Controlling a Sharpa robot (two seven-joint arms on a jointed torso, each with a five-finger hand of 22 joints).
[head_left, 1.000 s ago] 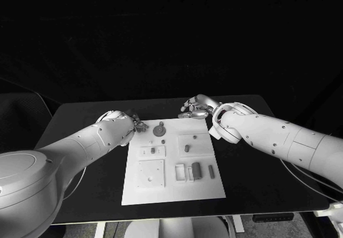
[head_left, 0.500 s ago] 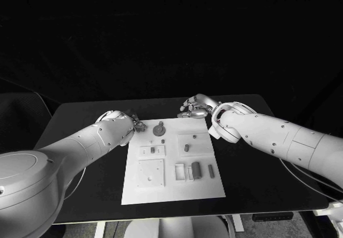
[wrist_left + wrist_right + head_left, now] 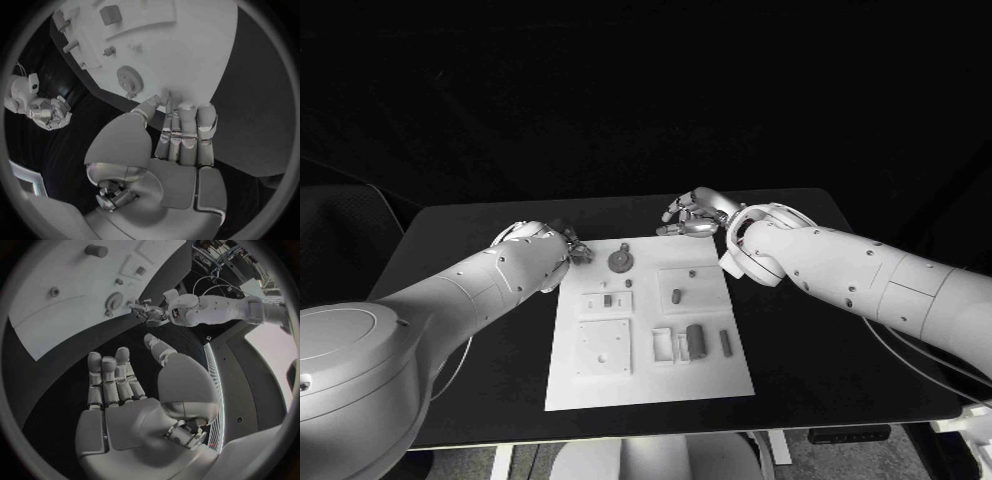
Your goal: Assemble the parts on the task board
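The white rectangular task board (image 3: pixel 646 335) is lying in the middle of the black tabletop (image 3: pixel 473 230), its long side running away from the robot. Small grey parts are resting on the board: a round toothed gear with a stub handle (image 3: pixel 622 262) near the board's far left corner, a short dark peg (image 3: pixel 676 297) in a square recess toward the board's far right, a flat square plate (image 3: pixel 604 348) on the board's near left, and a dark upright block (image 3: pixel 695 341) beside a slim dark bar (image 3: pixel 726 342) on the board's near right. The silver left hand (image 3: pixel 574 250) is hovering at the board's far left corner, just beside the gear; in the left wrist view its fingers (image 3: pixel 187 135) are lying straight and close together over the board's edge, gripping nothing. The silver right hand (image 3: pixel 692 218) is hanging beyond the board's far edge, over bare tabletop, fingers extended and slightly parted in the right wrist view, palm empty.
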